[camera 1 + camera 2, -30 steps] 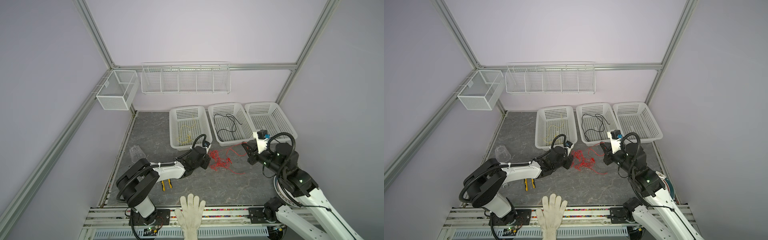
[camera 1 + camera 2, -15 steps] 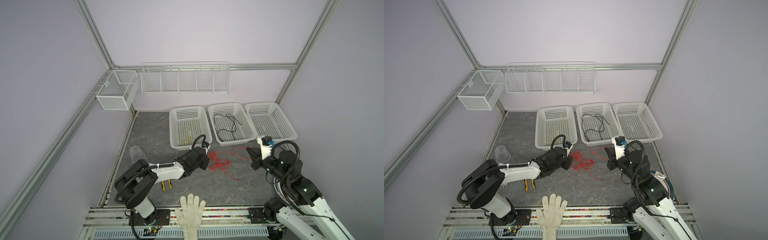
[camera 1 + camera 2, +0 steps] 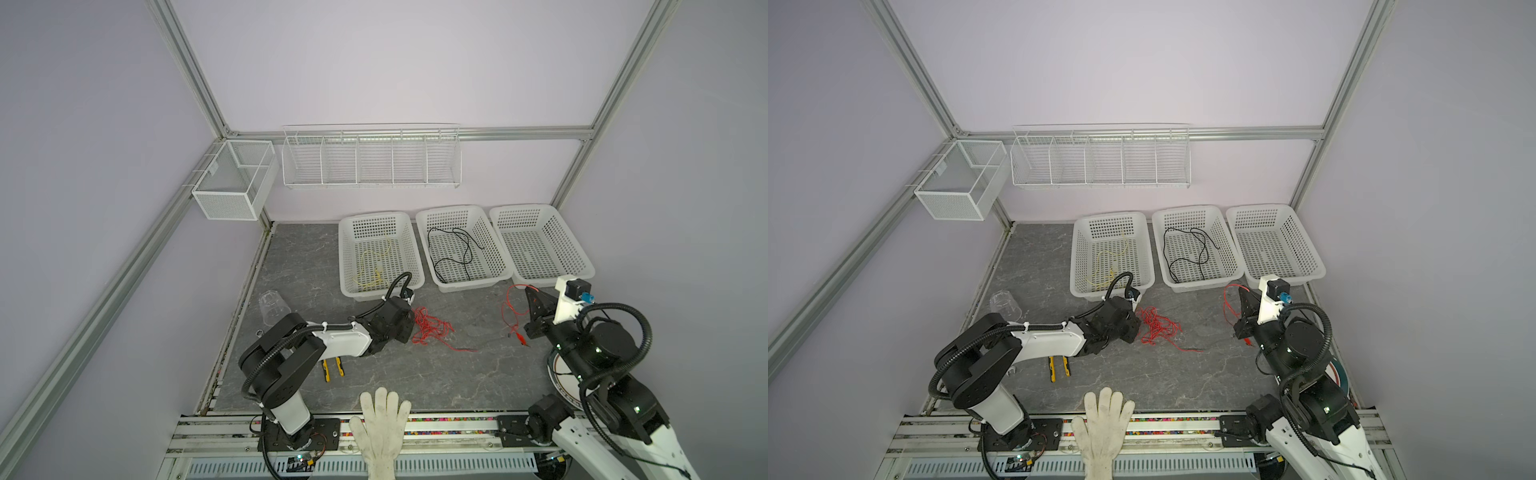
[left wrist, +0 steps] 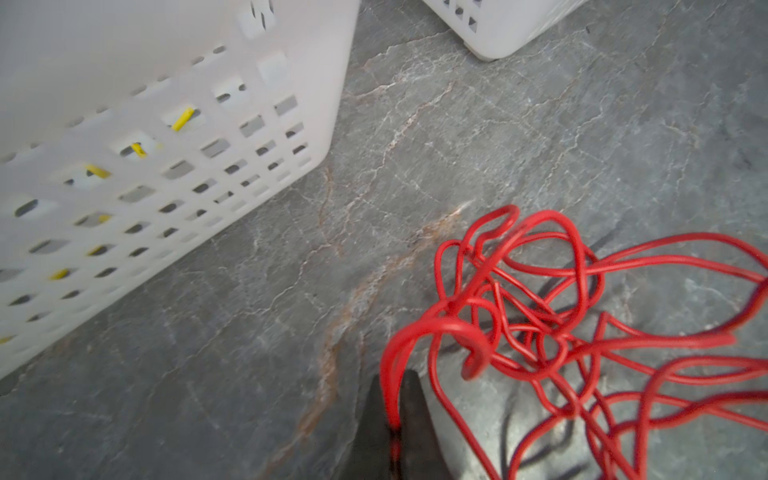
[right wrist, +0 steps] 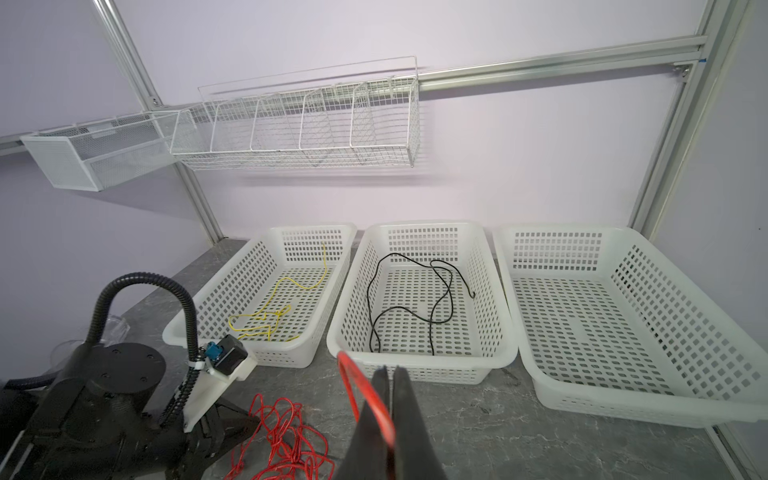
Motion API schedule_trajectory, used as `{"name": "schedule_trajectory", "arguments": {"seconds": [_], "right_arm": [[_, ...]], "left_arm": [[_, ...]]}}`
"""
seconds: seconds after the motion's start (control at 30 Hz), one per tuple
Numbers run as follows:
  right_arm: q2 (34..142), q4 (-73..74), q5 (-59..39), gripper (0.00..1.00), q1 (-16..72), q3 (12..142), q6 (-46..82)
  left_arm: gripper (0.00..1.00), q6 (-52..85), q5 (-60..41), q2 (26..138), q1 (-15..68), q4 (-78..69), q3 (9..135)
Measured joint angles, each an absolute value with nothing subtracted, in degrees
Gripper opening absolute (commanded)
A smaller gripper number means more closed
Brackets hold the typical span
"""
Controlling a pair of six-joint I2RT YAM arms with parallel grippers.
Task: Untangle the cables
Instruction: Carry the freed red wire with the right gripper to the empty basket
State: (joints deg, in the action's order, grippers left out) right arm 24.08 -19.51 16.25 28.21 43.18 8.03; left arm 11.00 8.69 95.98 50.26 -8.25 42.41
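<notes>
We are on the last of the cables. The thin pale yellow wire (image 3: 376, 266) lies in the left white perforated plastic basket (image 3: 376, 216), the thin black wire (image 3: 455, 253) lies in the middle white perforated basket (image 3: 449, 209), and the right white perforated basket (image 3: 536, 253) holds nothing. Two thin red wires are in hand, one of them a knotted heap on the grey marbled tabletop (image 3: 374, 374) just in front of the left basket. The left gripper (image 4: 392, 386) is pinched tight on a strand at the heap's edge, low over the table. The right gripper (image 5: 390, 374) is likewise closed on the other red wire, the one with a red clip, raised near the front of the right basket, and no wire joins the two. We judge that the next move calls for drawing the two grips apart slowly, so the loops slip free rather than cinch into a knot.
</notes>
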Motion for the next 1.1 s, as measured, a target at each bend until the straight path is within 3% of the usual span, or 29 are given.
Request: {"name": "schedule_trajectory", "arguments": {"seconds": [0.57,1.1], "right_arm": [[51.1,-13.3,36.3,0.06,22.0,63.7,5.8],[68.8,-7.7,33.5,0.06,11.5,76.3,3.0]], "left_arm": [[0.0,10.2,7.4,93.8,50.3,-9.3,40.9],[0.0,10.2,7.2,93.2,50.3,-9.6,39.9]]}}
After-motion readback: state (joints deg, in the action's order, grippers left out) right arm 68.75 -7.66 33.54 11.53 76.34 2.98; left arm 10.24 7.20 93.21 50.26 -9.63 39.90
